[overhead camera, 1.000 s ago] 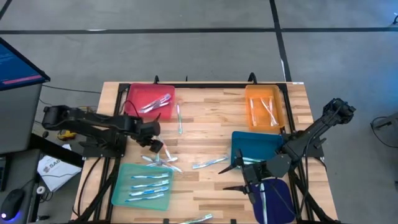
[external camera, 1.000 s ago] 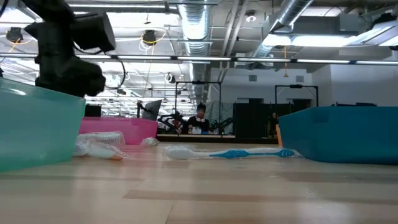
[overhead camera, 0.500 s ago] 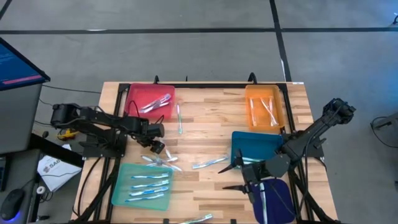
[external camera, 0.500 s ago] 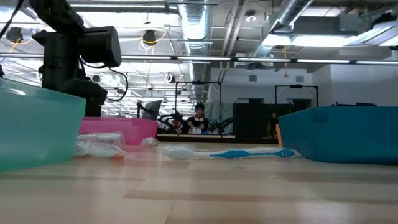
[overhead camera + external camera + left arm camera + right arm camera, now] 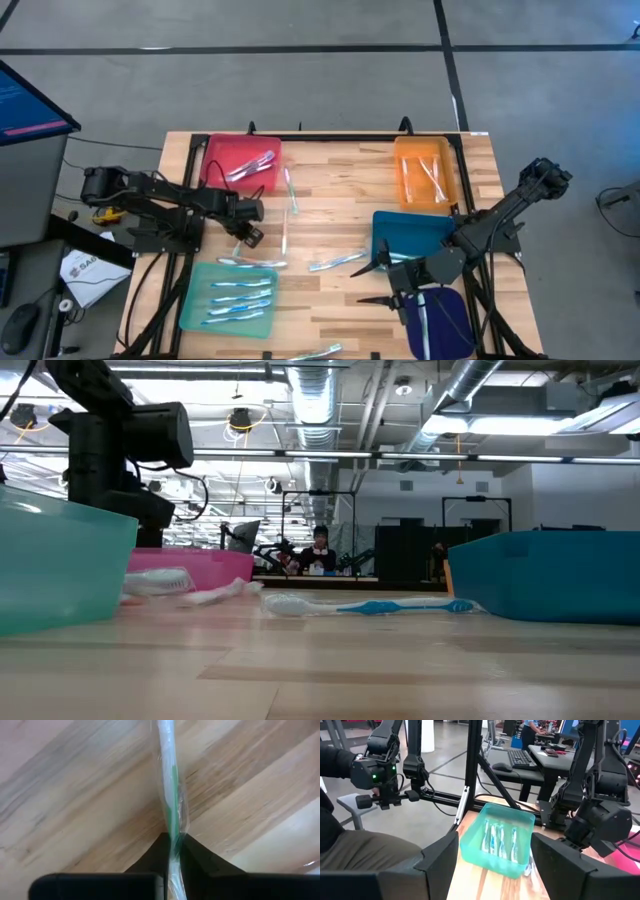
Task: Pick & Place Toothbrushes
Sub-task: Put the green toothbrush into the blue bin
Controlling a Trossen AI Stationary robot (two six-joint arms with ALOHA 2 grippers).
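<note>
the left gripper (image 5: 172, 851) clenches a wrapped toothbrush (image 5: 170, 785) above the table (image 5: 340, 190); right gripper (image 5: 385, 285) hangs open.

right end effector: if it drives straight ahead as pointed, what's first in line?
Judging by its wrist view, the right end effector points at the teal tray holding toothbrushes. That tray likely comes first; the left arm sits beside the line. Depth is unclear.

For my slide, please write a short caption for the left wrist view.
Left gripper shut on a wrapped green-and-white toothbrush above the wooden table.
</note>
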